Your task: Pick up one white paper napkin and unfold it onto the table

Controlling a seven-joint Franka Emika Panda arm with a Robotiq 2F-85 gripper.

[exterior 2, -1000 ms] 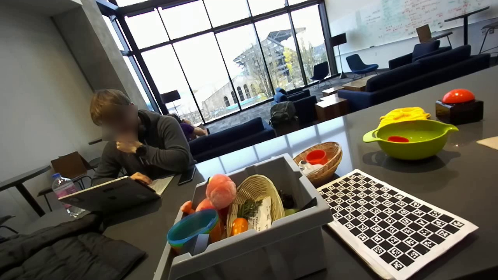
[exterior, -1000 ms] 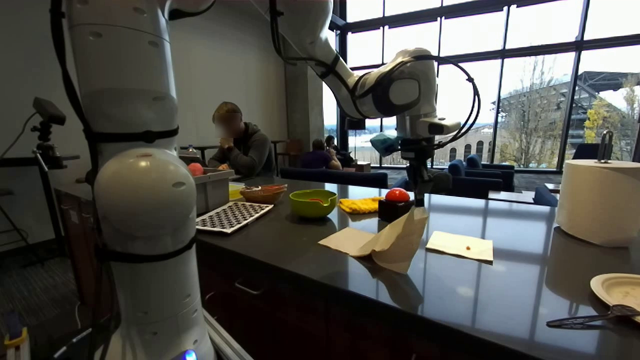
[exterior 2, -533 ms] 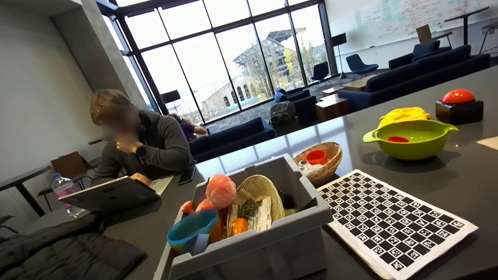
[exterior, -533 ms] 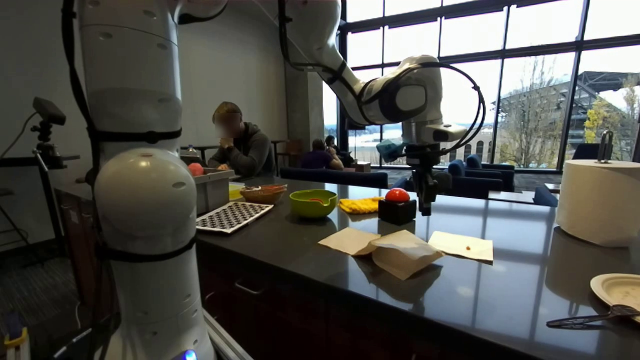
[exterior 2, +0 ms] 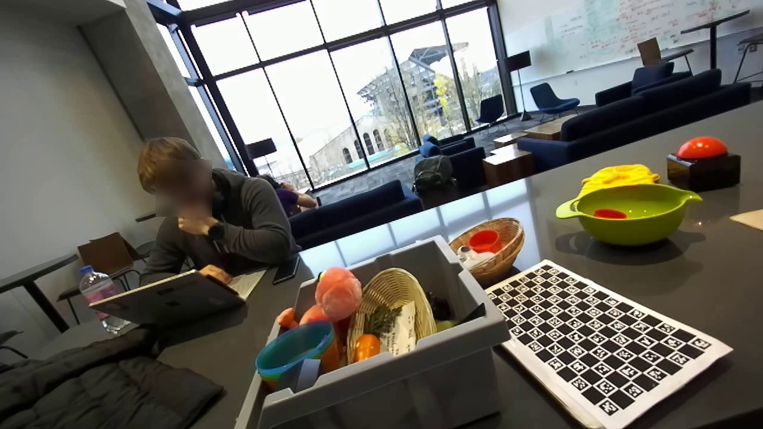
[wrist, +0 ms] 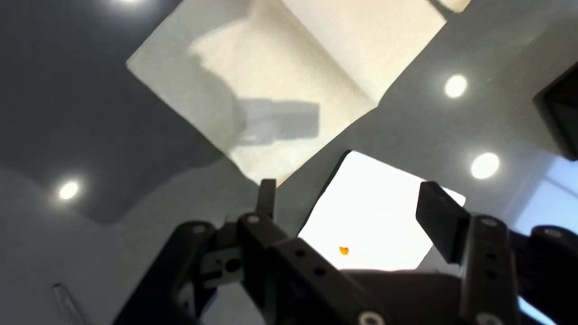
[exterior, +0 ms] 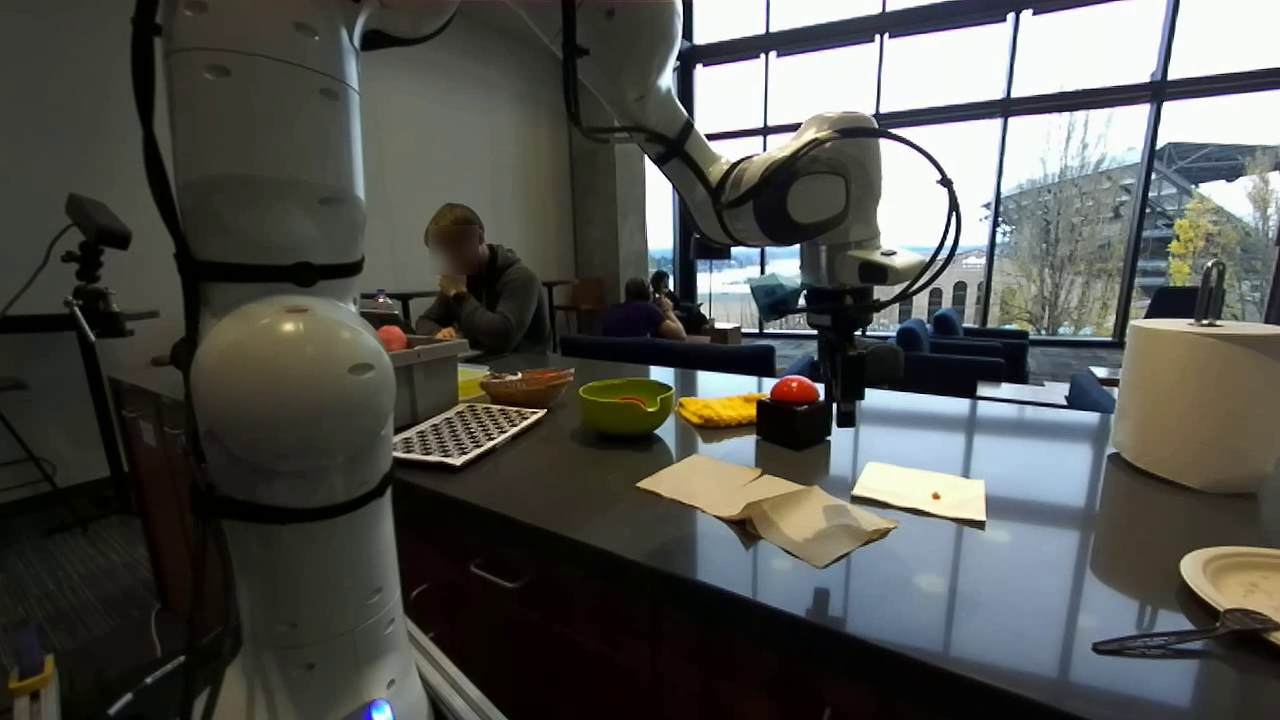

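Note:
The white paper napkin [exterior: 790, 510] lies spread on the dark glossy table [exterior: 600, 530], creased across the middle, its right part slightly raised along the folds. In the wrist view the napkin [wrist: 280, 76] fills the upper middle, a shadow falling across it. My gripper [exterior: 846, 420] hangs above the table beside the red-button box. Seen from the wrist, the gripper [wrist: 348, 186] has its two fingers wide apart and holds nothing. One fingertip appears just below the napkin's lower corner, not gripping it. The far end of the napkin runs out of the wrist view.
A flat pale square napkin [exterior: 925, 492] with an orange speck lies below the gripper. Around it stand the red-button box [exterior: 795, 420], a yellow cloth [exterior: 720, 410], a green bowl [exterior 2: 635, 217], a paper roll [exterior: 1195, 410] and a plate [exterior: 1240, 580]. A person [exterior 2: 232, 220] sits behind a laptop.
One second ago the gripper was shut at the napkin's raised right edge. The jaws have opened, and that part has dropped onto the table. The gripper has shifted slightly.

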